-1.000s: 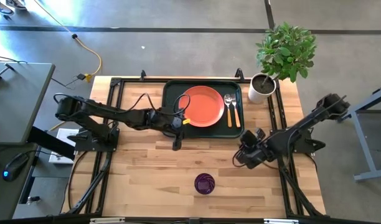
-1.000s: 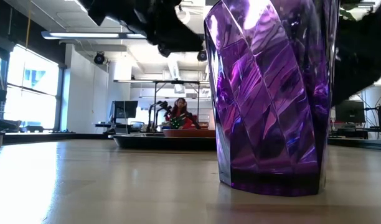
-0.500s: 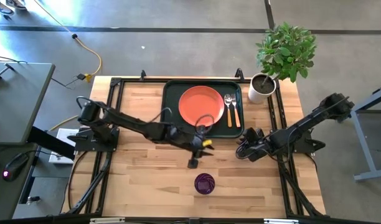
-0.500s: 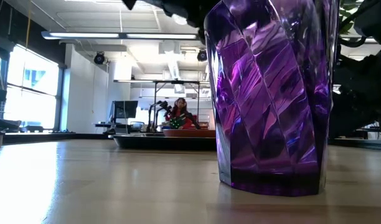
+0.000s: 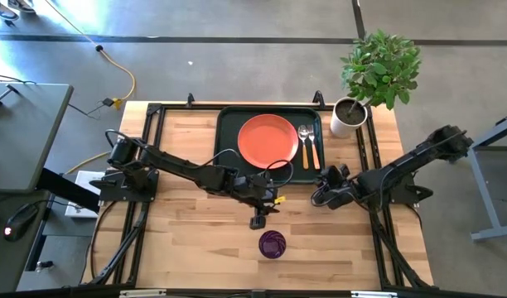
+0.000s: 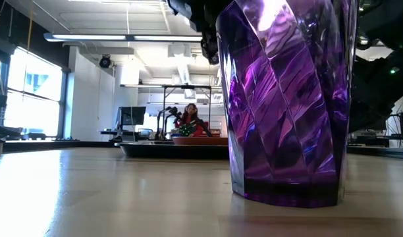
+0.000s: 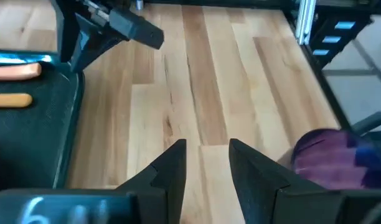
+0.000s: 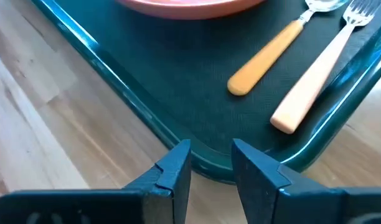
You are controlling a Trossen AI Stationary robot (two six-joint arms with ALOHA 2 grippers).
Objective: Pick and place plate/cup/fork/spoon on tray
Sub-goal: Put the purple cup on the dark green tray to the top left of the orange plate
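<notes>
On counter, purple cup (image 5: 272, 244) stands alone near front edge, off tray (image 5: 226, 141). Left pincer (image 5: 258, 220) just beside cup, empty, narrowly spread. Risk: faceted glossy plastic slips or tips in narrow gap. Right pincer (image 5: 318, 197) empty, slightly parted, by tray corner. Plate (image 5: 267, 141), spoon (image 5: 307, 146), fork (image 5: 315, 146) already on tray.

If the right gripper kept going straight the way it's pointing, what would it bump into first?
Probably the tray's near rim, right ahead of the right gripper, whose fingers are open and empty. Past the rim lie the spoon and fork. Whether it clears the rim is hard to judge.
</notes>
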